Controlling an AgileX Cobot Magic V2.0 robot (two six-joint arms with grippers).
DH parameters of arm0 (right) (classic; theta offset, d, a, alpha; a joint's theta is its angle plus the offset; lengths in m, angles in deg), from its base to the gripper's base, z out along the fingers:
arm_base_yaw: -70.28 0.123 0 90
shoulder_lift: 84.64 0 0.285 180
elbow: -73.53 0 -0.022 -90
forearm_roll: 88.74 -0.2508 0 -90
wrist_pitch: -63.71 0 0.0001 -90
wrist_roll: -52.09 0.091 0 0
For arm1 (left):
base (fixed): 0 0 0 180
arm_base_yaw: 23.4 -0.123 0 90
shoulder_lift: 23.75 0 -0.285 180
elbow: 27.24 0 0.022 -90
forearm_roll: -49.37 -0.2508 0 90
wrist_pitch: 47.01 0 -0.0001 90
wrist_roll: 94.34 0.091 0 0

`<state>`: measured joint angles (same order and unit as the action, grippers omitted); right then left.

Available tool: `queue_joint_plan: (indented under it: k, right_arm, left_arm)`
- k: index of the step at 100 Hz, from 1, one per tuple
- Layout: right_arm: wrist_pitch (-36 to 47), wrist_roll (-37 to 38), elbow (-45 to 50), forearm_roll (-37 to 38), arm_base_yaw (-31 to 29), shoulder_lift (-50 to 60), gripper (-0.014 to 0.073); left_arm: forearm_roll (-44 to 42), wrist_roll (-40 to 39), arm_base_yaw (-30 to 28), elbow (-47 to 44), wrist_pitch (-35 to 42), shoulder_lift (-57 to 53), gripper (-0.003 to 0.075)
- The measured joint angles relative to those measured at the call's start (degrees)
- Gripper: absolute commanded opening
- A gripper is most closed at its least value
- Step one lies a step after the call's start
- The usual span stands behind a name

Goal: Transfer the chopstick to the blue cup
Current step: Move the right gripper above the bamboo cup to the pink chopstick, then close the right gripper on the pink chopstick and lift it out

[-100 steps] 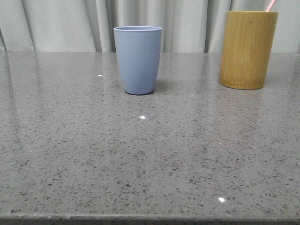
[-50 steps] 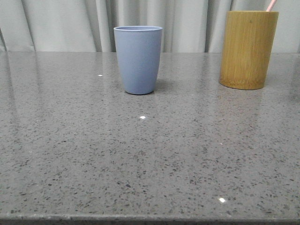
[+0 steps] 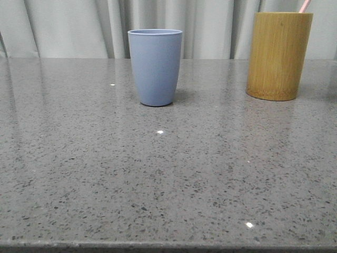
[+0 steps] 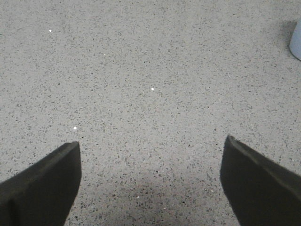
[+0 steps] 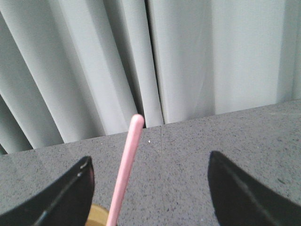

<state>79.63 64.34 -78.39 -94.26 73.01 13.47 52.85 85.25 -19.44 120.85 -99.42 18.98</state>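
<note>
Pale pink against grey curtain folds, the chopstick stands tilted in the tan bamboo holder, its tip poking above the holder's rim at the top edge of the front view. The blue cup waits upright on the speckled stone table, well apart from the holder and to its left, with open tabletop between them.

The risks lie in the grasp. The stick is thin and leans rather than standing straight, so jaws closing off its line could nudge it around the holder's rim or pinch it at an angle, and a skewed hold might let it swing or slip on the way across to the cup. Closing too low could also catch the holder's lip and drag or tip the holder. The cup looks light; a stick dropped in at a slant might rock it.

The right gripper is poised above the holder and facing the curtain, with the stick rising between its two dark fingers; the jaws are spread wide and grasp nothing. The left gripper hovers high over bare table left of the cup, fingers equally wide apart and empty, the cup's base just showing at the frame's edge.
</note>
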Motion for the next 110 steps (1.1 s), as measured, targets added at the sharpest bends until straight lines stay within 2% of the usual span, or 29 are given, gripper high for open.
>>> queue_joint_plan:
  k: [44, 86, 93, 110]
  right_arm:
    - [-1.01, 0.4, -9.31, -0.04, 0.46, -9.78, 0.05]
    - [-1.55, 0.92, -9.31, -0.04, 2.54, -10.15, 0.0272]
    - [-1.55, 0.92, -9.31, -0.04, 2.54, -10.15, 0.0206]
    - [-1.55, 1.03, -9.31, -0.24, 2.54, -10.25, -0.0015]
  left_arm:
    - [0.0, 0.0, 0.0, 0.0, 0.12, 0.0, 0.0587]
    - [0.09, 0.0, 0.0, 0.0, 0.12, 0.0, 0.0587]
    - [0.09, 0.0, 0.0, 0.0, 0.12, 0.0, 0.0587]
    - [0.09, 0.0, 0.0, 0.0, 0.12, 0.0, 0.0587]
